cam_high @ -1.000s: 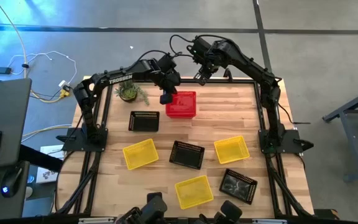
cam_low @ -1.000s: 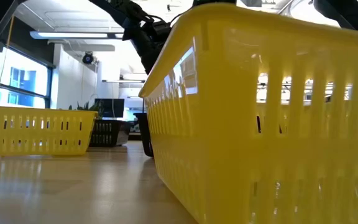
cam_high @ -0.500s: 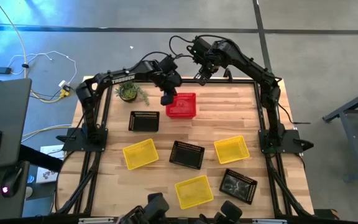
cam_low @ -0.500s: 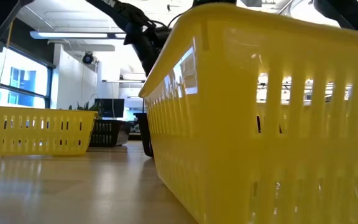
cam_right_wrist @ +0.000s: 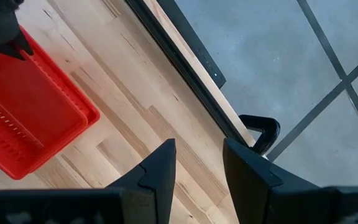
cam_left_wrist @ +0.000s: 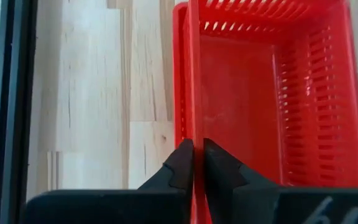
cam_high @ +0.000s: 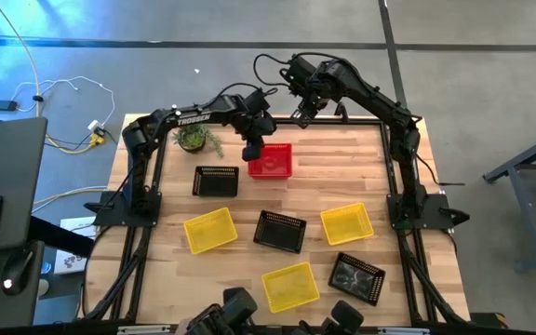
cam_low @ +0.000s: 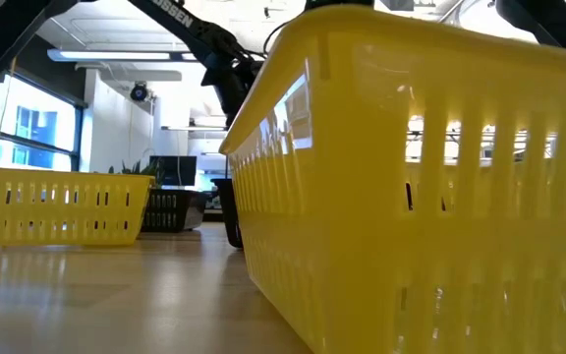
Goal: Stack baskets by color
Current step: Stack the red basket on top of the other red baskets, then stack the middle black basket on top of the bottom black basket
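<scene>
A red basket (cam_high: 274, 160) sits at the table's far middle; in the right wrist view its rim (cam_right_wrist: 87, 113) looks doubled, as if nested in another red one. My left gripper (cam_high: 252, 149) is shut on its left wall. My right gripper (cam_high: 301, 112) hangs open and high over the table's far edge, right of the red basket, holding nothing. Three yellow baskets (cam_high: 210, 230), (cam_high: 346, 223), (cam_high: 290, 287) and three black ones (cam_high: 216, 180), (cam_high: 280, 231), (cam_high: 357, 277) rest on their bottoms across the tabletop. My left gripper pinches the red basket's left side wall at its rim (cam_left_wrist: 195, 134) between its two fingers, one inside the basket and one outside. The fingers come slanting down from above. The basket stays level, mouth up; whether its bottom rests on anything I cannot tell.
A small green potted plant (cam_high: 194, 138) stands at the far left, close to my left arm. In the low view a yellow basket (cam_low: 411, 177) fills the foreground and hides most of the table. Bare wood lies right of the red basket.
My left gripper has gone down with the red basket, which has sunk a little and stayed level and mouth up. The grip on the wall has held.
</scene>
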`<state>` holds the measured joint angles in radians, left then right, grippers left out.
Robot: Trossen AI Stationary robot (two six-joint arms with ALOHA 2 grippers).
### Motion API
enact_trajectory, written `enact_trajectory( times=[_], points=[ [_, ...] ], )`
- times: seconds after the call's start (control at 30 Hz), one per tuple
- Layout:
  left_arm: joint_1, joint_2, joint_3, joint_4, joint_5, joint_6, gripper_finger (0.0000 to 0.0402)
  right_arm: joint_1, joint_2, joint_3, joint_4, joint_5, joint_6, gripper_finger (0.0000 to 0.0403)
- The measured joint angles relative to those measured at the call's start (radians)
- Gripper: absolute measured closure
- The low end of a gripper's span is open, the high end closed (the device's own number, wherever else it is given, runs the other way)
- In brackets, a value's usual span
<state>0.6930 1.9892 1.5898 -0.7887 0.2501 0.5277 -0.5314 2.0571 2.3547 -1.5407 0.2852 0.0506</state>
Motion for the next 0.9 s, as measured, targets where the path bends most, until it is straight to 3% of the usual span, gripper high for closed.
enact_trajectory(
  times=[0.4, 0.7, 0.9],
  points=[
    [-0.003, -0.005, 0.034, -0.008, 0.004, 0.016, 0.0295, 0.036, 0.000, 0.000, -0.031, -0.035, 0.065, 0.0284],
    [0.012, -0.100, 0.046, -0.100, 0.019, 0.017, 0.0293, 0.137, 0.000, -0.004, -0.028, -0.140, 0.074, 0.0284],
    [0.024, -0.197, -0.055, -0.104, 0.031, -0.008, 0.0306, 0.216, -0.016, -0.081, -0.029, -0.138, 0.081, 0.0284]
  ],
)
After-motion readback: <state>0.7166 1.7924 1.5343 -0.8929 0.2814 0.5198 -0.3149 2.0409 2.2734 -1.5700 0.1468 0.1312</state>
